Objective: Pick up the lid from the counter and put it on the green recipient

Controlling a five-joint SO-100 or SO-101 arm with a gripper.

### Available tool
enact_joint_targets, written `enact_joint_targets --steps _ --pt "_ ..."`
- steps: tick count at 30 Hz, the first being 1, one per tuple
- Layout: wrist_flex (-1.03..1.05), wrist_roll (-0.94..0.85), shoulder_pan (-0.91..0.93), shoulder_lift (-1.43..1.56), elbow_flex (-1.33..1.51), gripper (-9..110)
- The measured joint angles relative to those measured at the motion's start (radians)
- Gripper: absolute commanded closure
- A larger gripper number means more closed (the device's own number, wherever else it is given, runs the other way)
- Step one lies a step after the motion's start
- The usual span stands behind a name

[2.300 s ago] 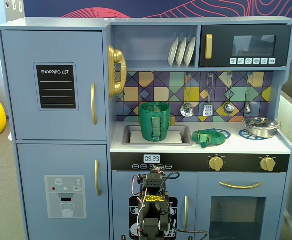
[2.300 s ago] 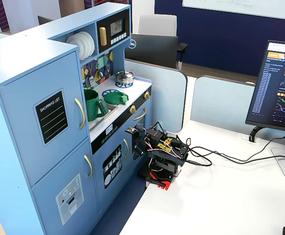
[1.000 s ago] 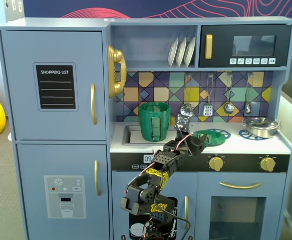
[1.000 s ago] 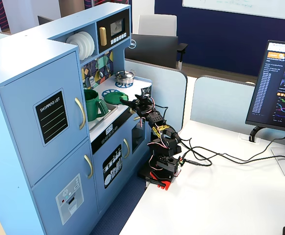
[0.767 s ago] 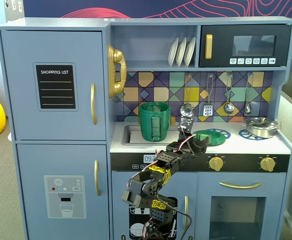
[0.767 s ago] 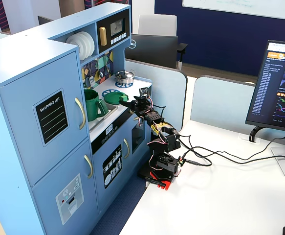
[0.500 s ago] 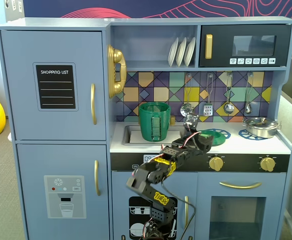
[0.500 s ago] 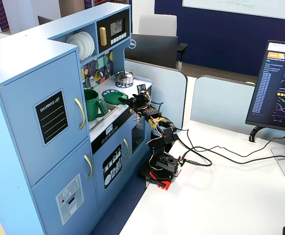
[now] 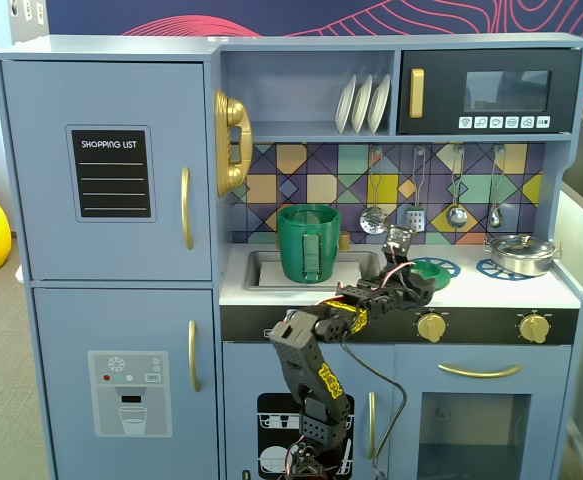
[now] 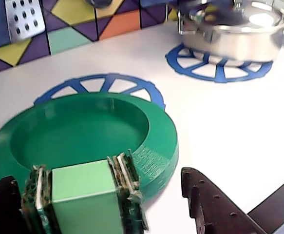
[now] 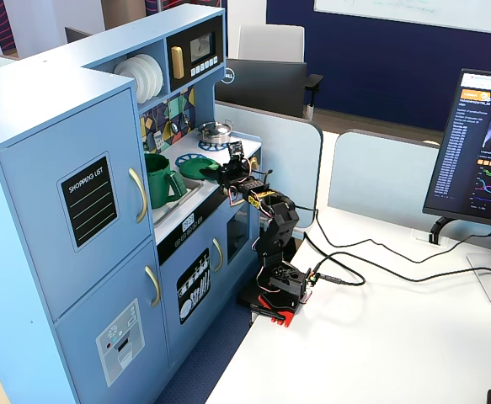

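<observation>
The green lid (image 10: pixel 93 131) lies flat on the white counter, on a blue burner ring (image 10: pixel 103 83). It also shows in both fixed views (image 9: pixel 435 270) (image 11: pixel 196 167). Its raised tab handle (image 10: pixel 83 195), with padding on both sides, stands at the lid's near edge. My gripper (image 10: pixel 98 178) is open, with one black jaw on each side of the tab. The left jaw is close to the tab and the right jaw stands clearly apart from it. The gripper (image 9: pixel 417 278) is low over the counter. The tall green recipient (image 9: pixel 308 243) stands in the sink to the left (image 11: pixel 159 178).
A silver metal pot (image 10: pixel 239 29) sits on the second burner ring at the right (image 9: pixel 519 253). Utensils hang on the tiled backsplash (image 9: pixel 441 200) behind the counter. The arm's base (image 11: pixel 277 290) stands on the white desk beside the toy kitchen.
</observation>
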Motion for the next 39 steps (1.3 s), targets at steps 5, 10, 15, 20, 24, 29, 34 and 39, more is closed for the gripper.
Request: enact_joint_targets --steps 5,10,15,20,24,29,34,39 --pt "-0.02 0.0 -0.043 -0.071 -0.051 101" --pt "-0.032 0.006 -0.058 -0.08 -0.08 101" --pt "0.006 0.006 -0.077 -0.058 -0.155 101" --pt "0.163 0.021 -0.121 0.034 -0.301 102" --pt "0.316 0.025 -0.189 0.109 -0.422 102" --pt "0.503 0.011 -0.296 0.169 -0.537 102" --pt "0.589 -0.035 -0.413 0.198 -0.58 102" --pt "0.601 -0.077 -0.48 0.198 -0.598 102"
